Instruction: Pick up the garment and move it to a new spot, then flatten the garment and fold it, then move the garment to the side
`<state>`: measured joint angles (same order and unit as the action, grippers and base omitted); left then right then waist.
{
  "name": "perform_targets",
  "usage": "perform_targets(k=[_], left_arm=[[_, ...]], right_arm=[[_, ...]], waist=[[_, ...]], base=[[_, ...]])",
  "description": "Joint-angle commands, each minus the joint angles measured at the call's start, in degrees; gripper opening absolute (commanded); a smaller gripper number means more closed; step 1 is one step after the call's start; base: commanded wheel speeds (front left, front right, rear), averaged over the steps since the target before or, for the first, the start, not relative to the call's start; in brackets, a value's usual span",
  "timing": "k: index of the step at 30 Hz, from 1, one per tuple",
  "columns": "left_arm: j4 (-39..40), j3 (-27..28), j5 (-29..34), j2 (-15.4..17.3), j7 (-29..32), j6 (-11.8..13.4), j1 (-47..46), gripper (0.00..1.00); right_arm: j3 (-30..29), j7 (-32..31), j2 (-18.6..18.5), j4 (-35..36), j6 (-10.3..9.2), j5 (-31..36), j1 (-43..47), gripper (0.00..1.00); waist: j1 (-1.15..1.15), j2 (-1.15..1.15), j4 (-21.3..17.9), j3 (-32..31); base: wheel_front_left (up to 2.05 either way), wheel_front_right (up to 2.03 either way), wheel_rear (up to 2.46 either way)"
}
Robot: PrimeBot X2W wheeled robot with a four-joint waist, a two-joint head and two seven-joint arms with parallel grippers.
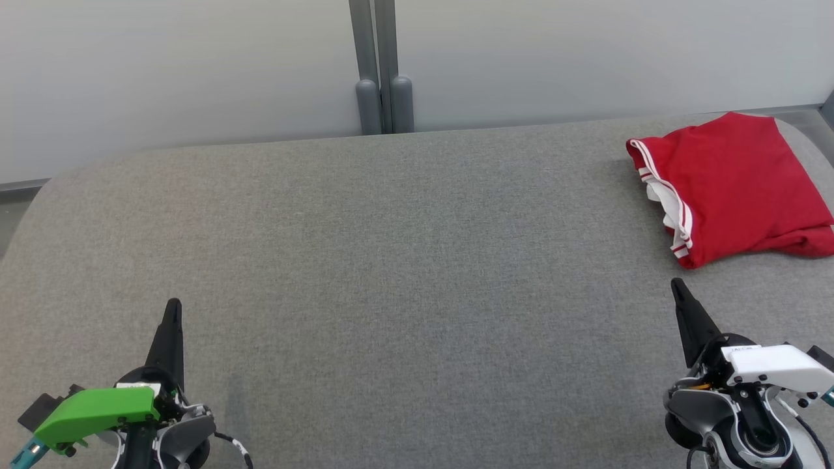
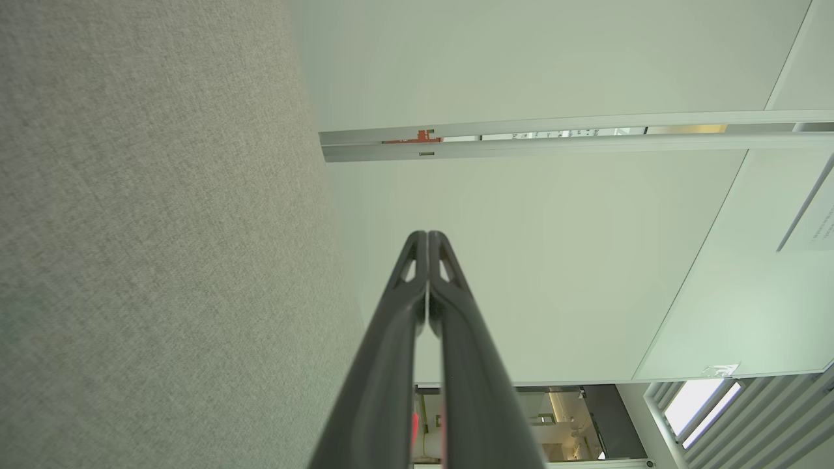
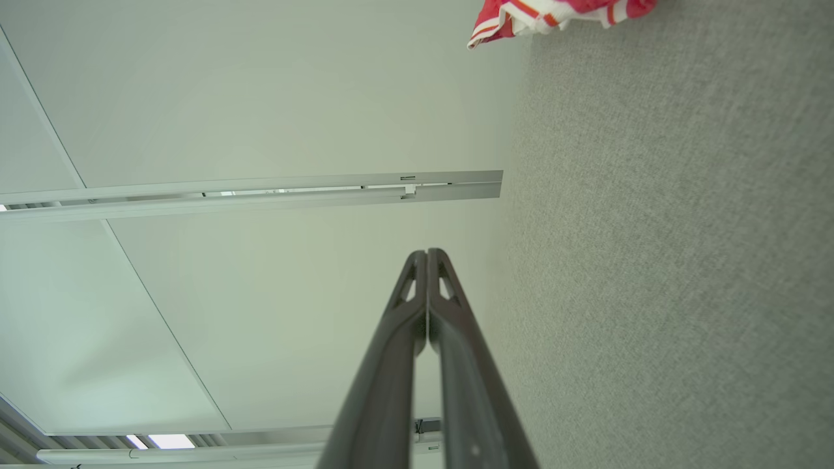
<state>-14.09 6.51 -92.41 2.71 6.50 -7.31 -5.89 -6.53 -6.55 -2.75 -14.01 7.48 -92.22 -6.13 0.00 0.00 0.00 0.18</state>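
Note:
A red garment [image 1: 736, 185] with white-striped trim lies folded at the far right of the grey fabric surface [image 1: 391, 260]. Its striped edge [image 3: 554, 16] also peeks in at the top of the right wrist view. My left gripper [image 1: 172, 306] hovers at the lower left, shut, with nothing between its fingers [image 2: 427, 238]. At the lower right my right gripper [image 1: 677, 284] is shut and holds nothing, its tip a short way in front of the garment's near edge. The right wrist view shows the same fingers [image 3: 427, 255] pressed together.
A pale wall with a grey vertical post [image 1: 381, 65] runs behind the surface's far edge. The surface's corners curve away at the far left and far right, and the garment lies close to the right edge.

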Motion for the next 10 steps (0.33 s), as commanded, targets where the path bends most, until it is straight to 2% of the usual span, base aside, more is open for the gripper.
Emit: perform_targets(k=[1, 10], left_arm=[[0.10, 0.13, -0.04, 0.31, 0.23, -0.35, -0.75, 0.00], [0.10, 0.13, -0.04, 0.31, 0.23, -0.36, -0.75, 0.00]], right_arm=[[0.05, -0.18, -0.24, -0.08, 0.01, -0.37, -0.31, 0.00], [0.05, -0.18, -0.24, -0.08, 0.02, -0.38, -0.31, 0.00]], waist=[[0.00, 0.00, 0.00, 0.00], [0.00, 0.00, 0.00, 0.00]], base=[[0.00, 0.00, 0.00], [0.00, 0.00, 0.00]])
